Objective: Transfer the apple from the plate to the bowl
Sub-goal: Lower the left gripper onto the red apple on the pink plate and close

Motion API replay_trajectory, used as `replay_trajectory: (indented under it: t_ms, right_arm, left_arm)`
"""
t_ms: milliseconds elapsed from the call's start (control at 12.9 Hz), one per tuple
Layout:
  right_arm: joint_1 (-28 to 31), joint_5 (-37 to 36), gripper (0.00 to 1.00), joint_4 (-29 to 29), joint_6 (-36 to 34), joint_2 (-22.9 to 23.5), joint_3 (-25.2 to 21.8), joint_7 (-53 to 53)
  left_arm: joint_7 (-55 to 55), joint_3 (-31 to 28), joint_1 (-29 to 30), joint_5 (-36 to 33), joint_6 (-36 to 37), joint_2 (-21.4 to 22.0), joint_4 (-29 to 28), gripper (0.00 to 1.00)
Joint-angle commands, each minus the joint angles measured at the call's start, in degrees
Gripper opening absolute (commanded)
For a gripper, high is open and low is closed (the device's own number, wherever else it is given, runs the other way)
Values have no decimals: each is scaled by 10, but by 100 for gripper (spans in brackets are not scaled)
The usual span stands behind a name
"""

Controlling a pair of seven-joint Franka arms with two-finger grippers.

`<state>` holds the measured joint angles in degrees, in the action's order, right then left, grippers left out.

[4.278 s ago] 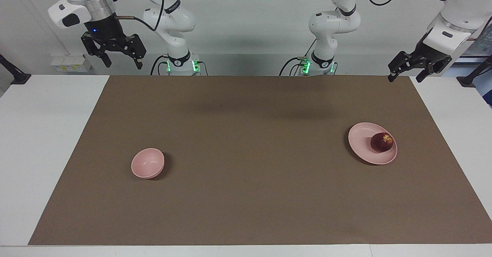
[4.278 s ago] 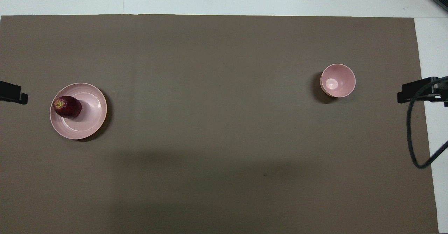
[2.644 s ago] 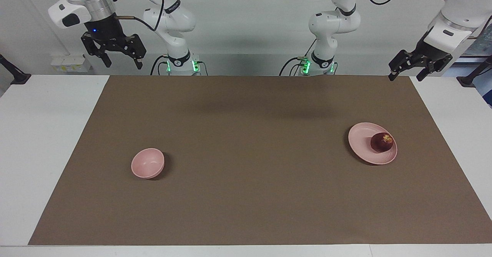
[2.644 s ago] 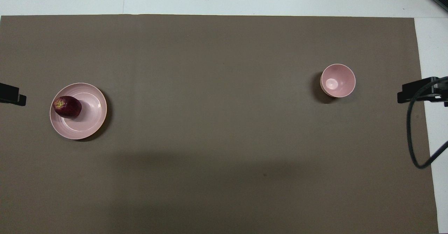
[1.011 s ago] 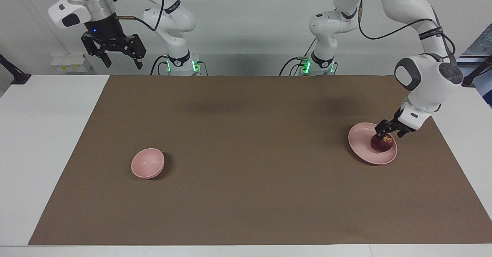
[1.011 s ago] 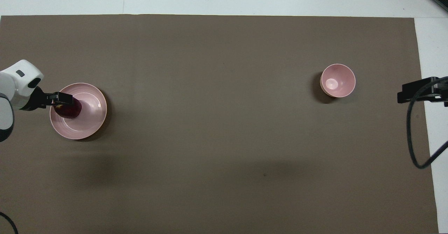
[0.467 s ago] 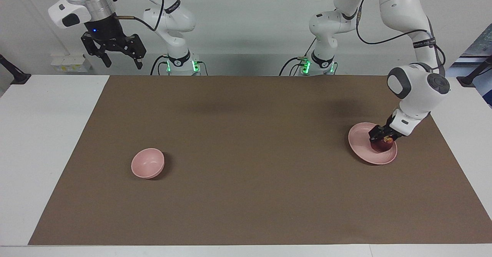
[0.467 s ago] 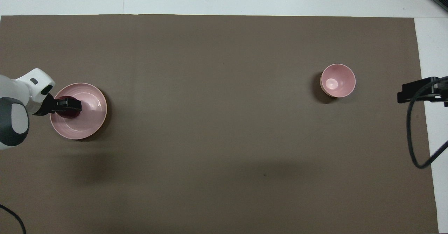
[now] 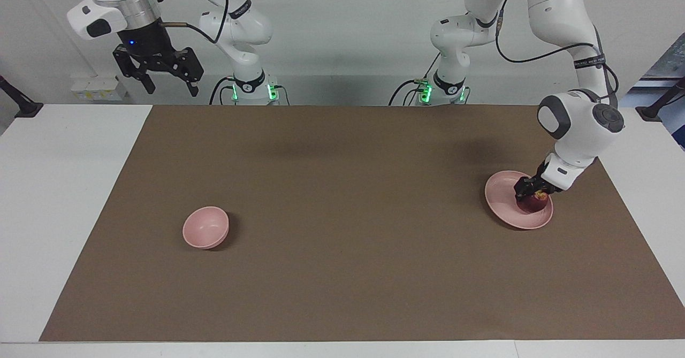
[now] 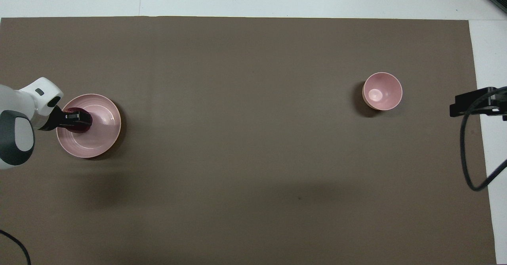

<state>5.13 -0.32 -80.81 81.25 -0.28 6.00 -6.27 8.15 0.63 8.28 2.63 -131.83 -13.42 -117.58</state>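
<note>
The dark red apple (image 9: 535,203) lies on the wide pale pink plate (image 9: 502,197) toward the left arm's end of the table. My left gripper (image 9: 533,193) is down on the plate, set around the apple and covering its top. In the overhead view the left gripper (image 10: 80,118) hides most of the apple (image 10: 78,129) on the plate (image 10: 103,134). The small deep pink bowl (image 9: 205,227) stands empty toward the right arm's end, also in the overhead view (image 10: 382,91). My right gripper (image 9: 158,73) is open and empty, waiting high over the table's edge near its base.
A brown mat (image 9: 342,213) covers the table between plate and bowl, with white table margins around it. The right arm's cable (image 10: 467,154) hangs over the mat's edge beside the bowl's end.
The left arm came down from its raised place onto the plate and set its gripper around the apple. In the last half second it barely moved. The right arm has not moved.
</note>
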Motion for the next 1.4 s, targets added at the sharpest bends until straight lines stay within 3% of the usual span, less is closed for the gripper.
replay_trajectory:
  t_ms: [0,622,1011,1322]
  right_arm:
    - [8,12,100,10,-8,4,2,11]
    - [8,12,100,10,-8,4,2,11]
    - [8,12,100,10,-8,4,2,11]
    - [8,12,100,10,-8,4,2,11]
  left_arm:
    - [-4,2,-4,1,-4,-5,8,0]
    - [-4,3,-5,9,-3,-5,17,0]
    - [4,6,-5,16,47,-25,67,0]
    - [10,8,-19,16,77,-26,75,0]
